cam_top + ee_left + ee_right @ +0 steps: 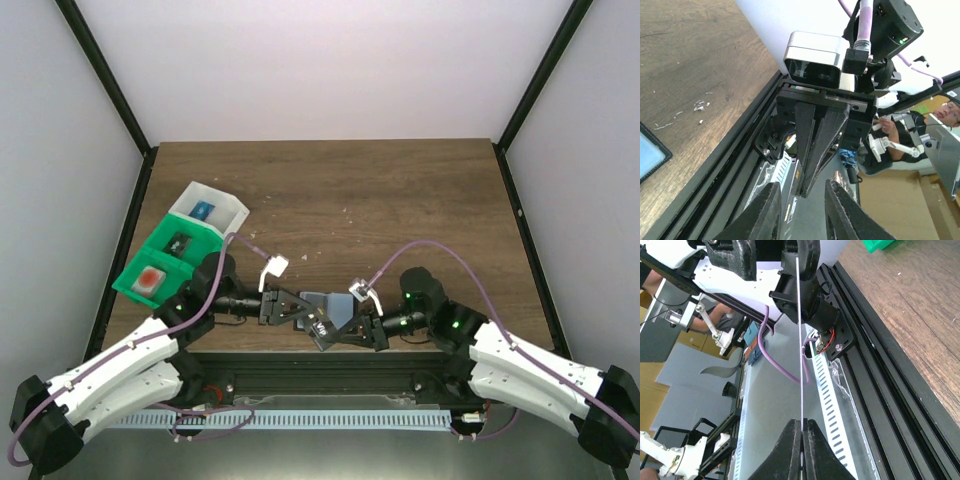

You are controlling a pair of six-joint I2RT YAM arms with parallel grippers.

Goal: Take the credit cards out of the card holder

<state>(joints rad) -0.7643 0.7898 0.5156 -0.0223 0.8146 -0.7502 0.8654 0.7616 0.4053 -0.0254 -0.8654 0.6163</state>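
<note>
The card holder (331,303) lies open on the table near the front edge, grey-blue inside with a black rim; one corner of it shows in the left wrist view (647,152). My right gripper (802,421) is shut on a thin credit card (800,340), seen edge-on and held in the air over the front rail. The card's far end reaches between the fingers of my left gripper (802,184), which faces the right one tip to tip. The left fingers (767,210) stand apart with a clear gap. In the top view both grippers, left (298,308) and right (327,333), meet just in front of the holder.
A green bin (128,280) and a white bin (228,208) stand at the table's left; a reddish thing (150,280), a dark one and a blue one lie in their compartments. The black front rail (875,390) runs under both grippers. Black frame posts rise at the table's sides.
</note>
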